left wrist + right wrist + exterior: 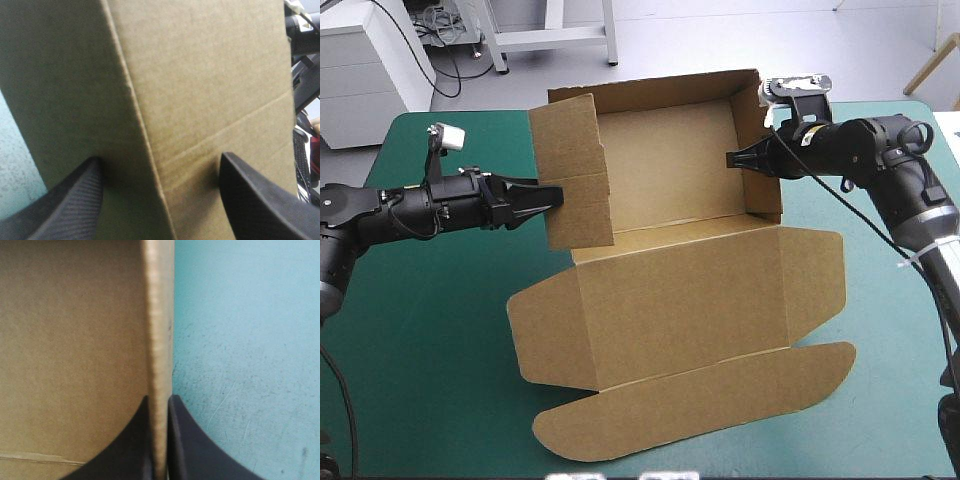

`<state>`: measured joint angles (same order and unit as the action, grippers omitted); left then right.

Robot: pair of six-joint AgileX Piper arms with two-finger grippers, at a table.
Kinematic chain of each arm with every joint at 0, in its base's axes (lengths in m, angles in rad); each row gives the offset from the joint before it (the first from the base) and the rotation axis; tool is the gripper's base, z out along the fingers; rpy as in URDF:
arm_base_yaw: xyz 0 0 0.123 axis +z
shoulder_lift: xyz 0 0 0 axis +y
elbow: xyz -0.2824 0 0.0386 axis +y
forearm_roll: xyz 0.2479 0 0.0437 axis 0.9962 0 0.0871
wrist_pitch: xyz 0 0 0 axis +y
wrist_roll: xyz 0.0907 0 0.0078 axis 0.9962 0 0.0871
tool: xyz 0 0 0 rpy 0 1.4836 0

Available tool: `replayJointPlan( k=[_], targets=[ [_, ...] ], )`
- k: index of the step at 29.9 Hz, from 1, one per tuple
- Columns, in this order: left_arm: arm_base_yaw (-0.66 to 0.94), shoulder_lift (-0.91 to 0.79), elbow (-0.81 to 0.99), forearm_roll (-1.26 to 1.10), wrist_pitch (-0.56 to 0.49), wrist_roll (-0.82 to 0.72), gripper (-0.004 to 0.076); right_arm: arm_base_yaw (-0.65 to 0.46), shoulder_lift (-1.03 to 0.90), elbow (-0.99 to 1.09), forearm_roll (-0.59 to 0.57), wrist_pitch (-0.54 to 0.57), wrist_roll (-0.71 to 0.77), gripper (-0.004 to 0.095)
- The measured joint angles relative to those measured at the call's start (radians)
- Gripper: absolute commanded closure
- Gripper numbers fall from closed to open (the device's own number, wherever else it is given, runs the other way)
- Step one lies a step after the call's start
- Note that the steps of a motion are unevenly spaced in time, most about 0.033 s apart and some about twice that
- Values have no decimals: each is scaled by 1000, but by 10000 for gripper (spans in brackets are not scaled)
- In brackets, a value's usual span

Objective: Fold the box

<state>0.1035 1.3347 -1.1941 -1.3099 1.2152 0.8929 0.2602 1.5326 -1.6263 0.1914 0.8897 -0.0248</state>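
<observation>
- while the brown box (670, 290) sits mid-way across the teal-green table (420, 340), far walls raised and lid flat, the right hand (745, 160) pinches its right wall, all but closed.
- left hand (548, 197) is spread wide, straddling the left wall.

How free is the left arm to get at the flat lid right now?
Probably yes: the left gripper is open against the box's left wall, gripping nothing, and only bare teal-green cover lies between that arm and the lid. Backing off may let that wall drop, though.
</observation>
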Motion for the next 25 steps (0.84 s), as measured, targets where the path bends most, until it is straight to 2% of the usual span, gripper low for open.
replayJointPlan(
  k=[9,15,18,25],
  targets=[
    [-31,0,-12,-8,-1,-5,251,0,0,0,-1,2,3,919],
    [-36,-1,-14,55,-7,-80,251,18,0,0,-25,7,25,919],
    [-78,-18,-14,175,-93,-180,251,46,0,0,-63,6,57,917],
    [-291,-67,-20,515,-394,-489,251,119,0,1,-182,-1,138,915]
  ],
)
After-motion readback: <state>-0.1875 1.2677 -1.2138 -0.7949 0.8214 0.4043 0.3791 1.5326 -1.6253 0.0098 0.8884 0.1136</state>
